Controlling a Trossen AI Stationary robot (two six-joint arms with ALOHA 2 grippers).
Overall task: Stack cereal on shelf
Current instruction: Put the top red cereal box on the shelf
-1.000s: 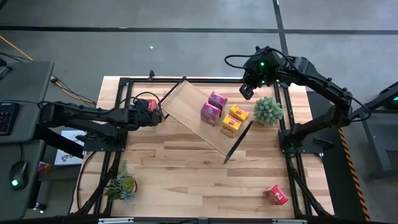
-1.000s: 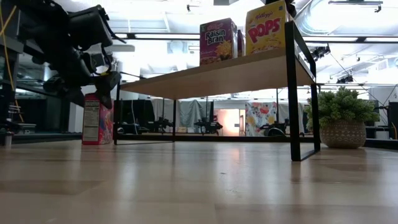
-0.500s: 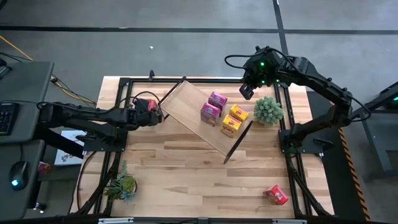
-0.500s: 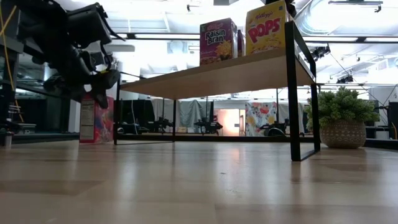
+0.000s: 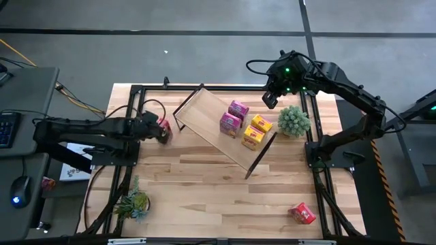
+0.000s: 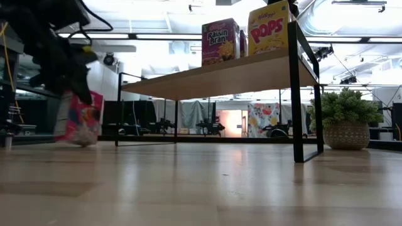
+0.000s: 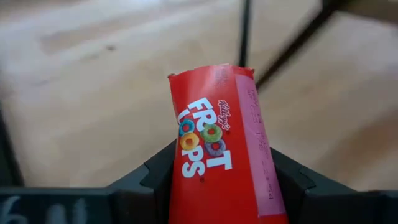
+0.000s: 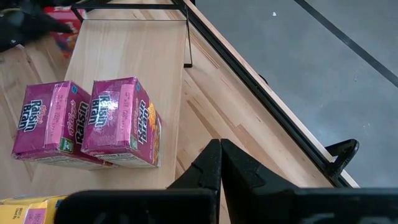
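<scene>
Pulling back from the shelf (image 5: 225, 129), the left jaws (image 5: 158, 129) are now gripping the red box (image 7: 221, 162), tilting it just above the counter (image 5: 204, 184). Right jaws (image 8: 220, 163) are hanging pressed together, holding nothing, over the counter's far edge, just beyond two pink boxes (image 8: 87, 122) and two yellow boxes (image 5: 255, 132).

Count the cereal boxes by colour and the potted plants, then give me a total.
Red cereal boxes: 2
Magenta cereal boxes: 2
Yellow cereal boxes: 2
Potted plants: 2
Total: 8
</scene>
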